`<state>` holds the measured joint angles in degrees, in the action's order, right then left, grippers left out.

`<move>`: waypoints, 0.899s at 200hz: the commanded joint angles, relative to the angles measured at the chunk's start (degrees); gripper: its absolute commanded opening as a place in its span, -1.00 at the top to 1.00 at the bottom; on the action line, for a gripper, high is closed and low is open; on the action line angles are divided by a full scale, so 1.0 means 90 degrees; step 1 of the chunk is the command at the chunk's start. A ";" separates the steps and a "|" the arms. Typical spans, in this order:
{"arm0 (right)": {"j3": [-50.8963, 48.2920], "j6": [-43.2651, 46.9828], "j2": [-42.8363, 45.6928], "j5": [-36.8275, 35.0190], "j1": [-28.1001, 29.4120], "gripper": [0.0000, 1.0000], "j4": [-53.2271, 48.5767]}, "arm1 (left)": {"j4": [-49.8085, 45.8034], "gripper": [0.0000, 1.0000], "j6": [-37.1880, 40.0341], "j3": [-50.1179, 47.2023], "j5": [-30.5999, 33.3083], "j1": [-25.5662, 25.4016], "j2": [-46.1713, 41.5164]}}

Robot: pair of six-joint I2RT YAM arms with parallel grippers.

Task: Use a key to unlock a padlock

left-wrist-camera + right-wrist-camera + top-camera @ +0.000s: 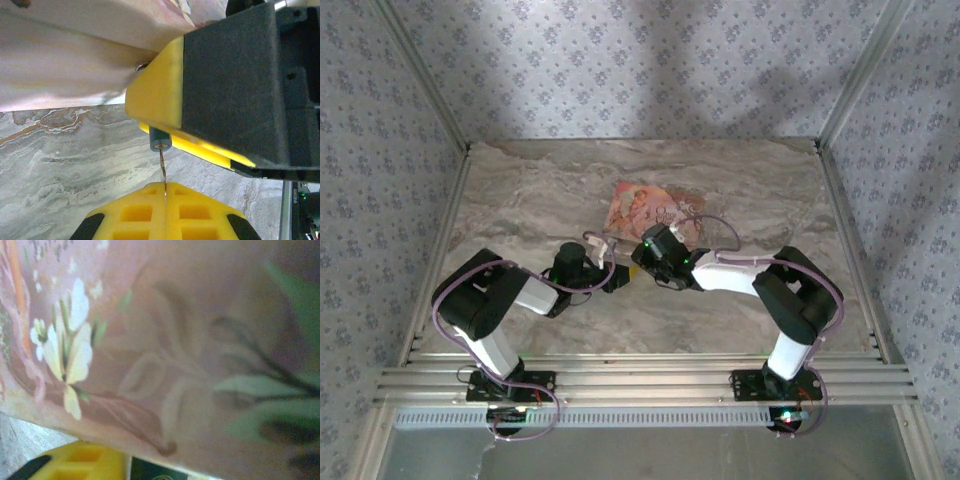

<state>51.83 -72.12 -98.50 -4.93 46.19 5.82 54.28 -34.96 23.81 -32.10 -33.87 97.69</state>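
Dark-blue stubby cylinder padlock (160,140) with a silvery end face, pinched between the yellow pads of the black right gripper (152,129), over the grey marbled tabletop (75,160). A thin metal key (163,167) runs from that face straight down into the left gripper (164,192), which is clamped on it. The flat pink floral packet (150,340) sits just behind; its lettering's too blurry to read.

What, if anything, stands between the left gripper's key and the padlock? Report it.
Nothing visible. In the left wrist view the key runs straight from the left gripper to the end face of the padlock, which the right gripper pinches between its fingers. The pink packet lies beyond, outside that gap.
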 commanded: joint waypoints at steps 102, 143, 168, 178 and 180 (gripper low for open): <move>0.0180 0.0130 -0.0121 0.0380 -0.0123 1.00 -0.0066 | -0.0639 0.88 0.0603 0.0132 -0.0268 -0.0008 -0.0488; 0.0064 -0.0155 0.0062 0.0324 -0.0118 1.00 -0.0002 | -0.1346 0.35 0.0456 -0.0078 -0.0041 0.0272 -0.1269; 0.0011 -0.0311 0.0134 0.0280 -0.0105 1.00 0.0067 | -0.1275 0.28 -0.0098 -0.0296 -0.0096 0.0426 -0.1489; 0.0004 -0.0340 0.0142 0.0284 -0.0094 1.00 0.0109 | -0.1140 0.27 -0.0372 -0.0339 -0.0129 0.0415 -0.1454; 0.0008 -0.0355 0.0141 0.0284 -0.0094 1.00 0.0118 | -0.1088 0.27 -0.0444 -0.0348 -0.0145 0.0416 -0.1439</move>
<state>52.31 -73.08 -98.67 -1.69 45.34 5.91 44.53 -33.34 22.28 -32.49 -30.39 85.14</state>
